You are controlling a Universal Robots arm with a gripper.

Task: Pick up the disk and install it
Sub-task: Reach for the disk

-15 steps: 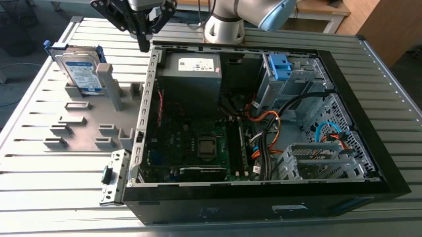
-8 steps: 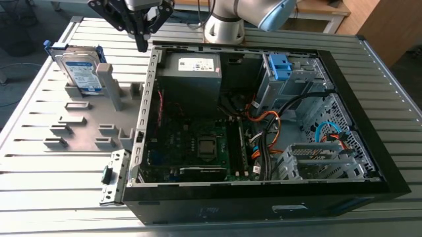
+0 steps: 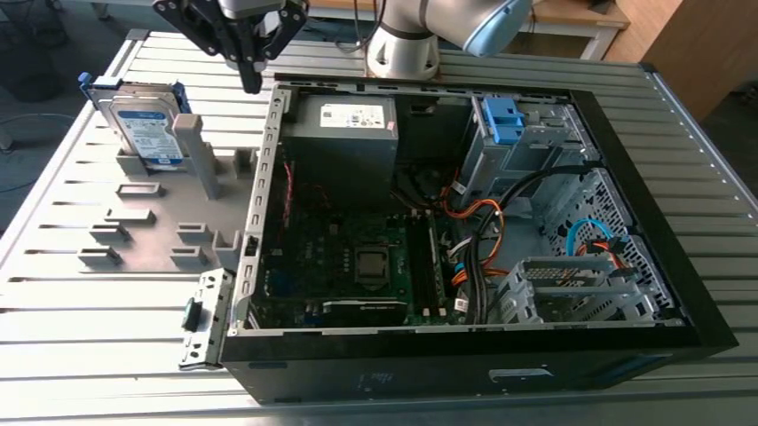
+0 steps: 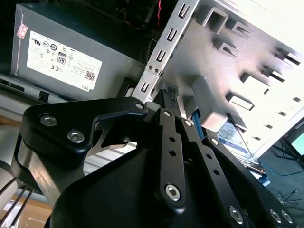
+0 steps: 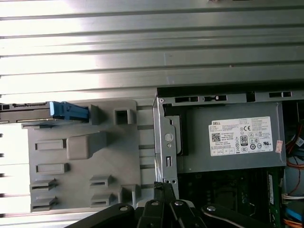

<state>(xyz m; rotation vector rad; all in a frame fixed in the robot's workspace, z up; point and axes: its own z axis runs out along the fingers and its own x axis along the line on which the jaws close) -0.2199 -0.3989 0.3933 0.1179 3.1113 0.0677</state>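
The disk (image 3: 145,124), silver with a white-and-blue label and a blue frame, stands on edge in a slot of the grey holder plate (image 3: 142,222) at the exterior view's left. In the first wrist view its blue frame (image 5: 69,110) is seen edge-on; in the second wrist view a corner of the disk (image 4: 236,137) peeks past the fingers. My gripper (image 3: 251,82) hangs above the gap between the disk and the open computer case (image 3: 270,177), to the disk's right. Its fingers (image 4: 167,102) are shut together with nothing between them, and their tips (image 5: 164,188) point down at the case wall.
The open case holds a grey power supply box (image 3: 343,133) with a white sticker, a motherboard (image 3: 355,266), orange cables (image 3: 480,240) and a metal drive cage (image 3: 533,142) with a bare blue clip (image 3: 502,120). The ribbed metal table (image 3: 106,319) runs all around.
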